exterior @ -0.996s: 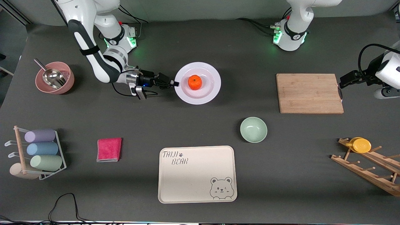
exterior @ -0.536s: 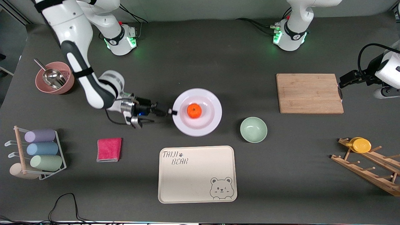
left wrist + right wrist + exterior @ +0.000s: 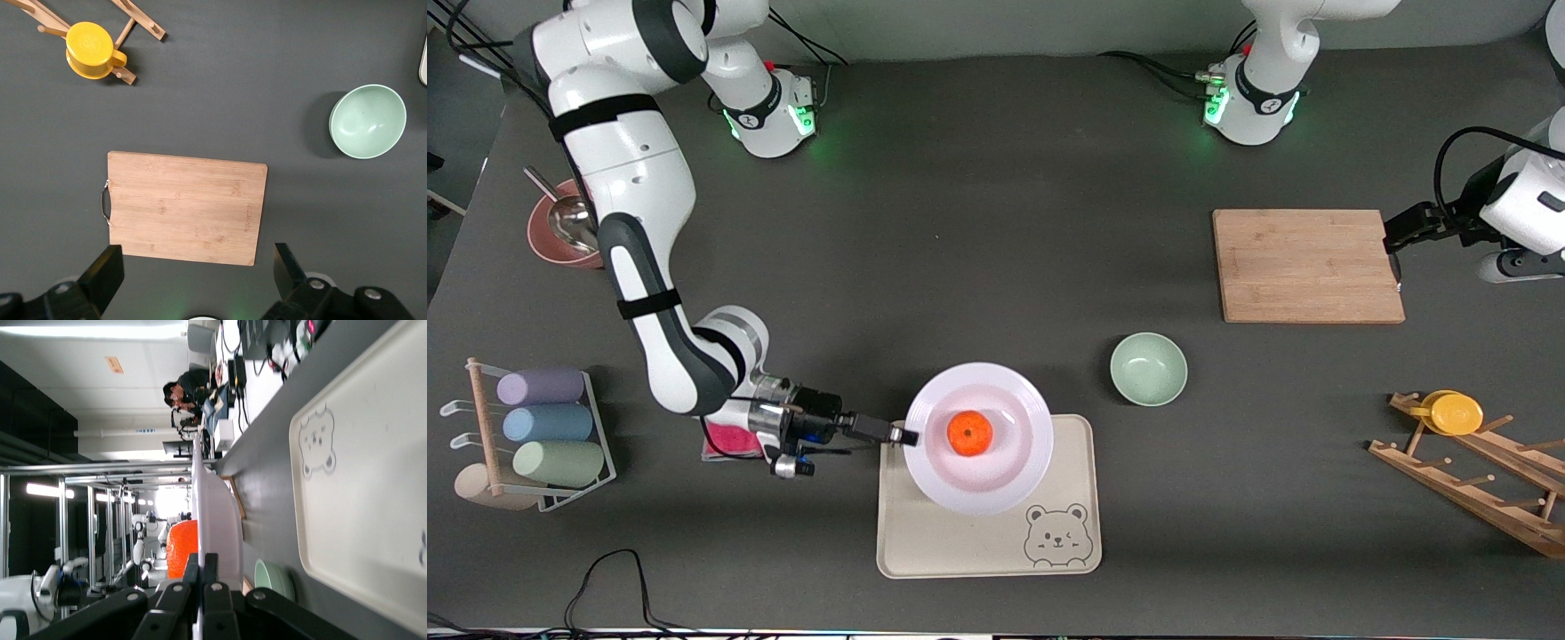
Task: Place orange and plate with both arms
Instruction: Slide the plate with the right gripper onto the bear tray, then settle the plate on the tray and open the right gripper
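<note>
Right gripper (image 3: 904, 436): clamped on the plate's rim, over the bear-printed tray (image 3: 960, 547).
Plate (image 3: 1005, 471): held level, seemingly clear of the tray.
Orange (image 3: 969, 433): at the plate's centre.
Left gripper (image 3: 193, 280): fingers apart, waiting above the cutting board (image 3: 1307, 265).

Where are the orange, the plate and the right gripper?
orange (image 3: 969, 432), front view, its top by the stem dimple.
plate (image 3: 1009, 484), front view, bare rim over the tray.
right gripper (image 3: 905, 436), front view, fingertips on the plate's edge.
</note>
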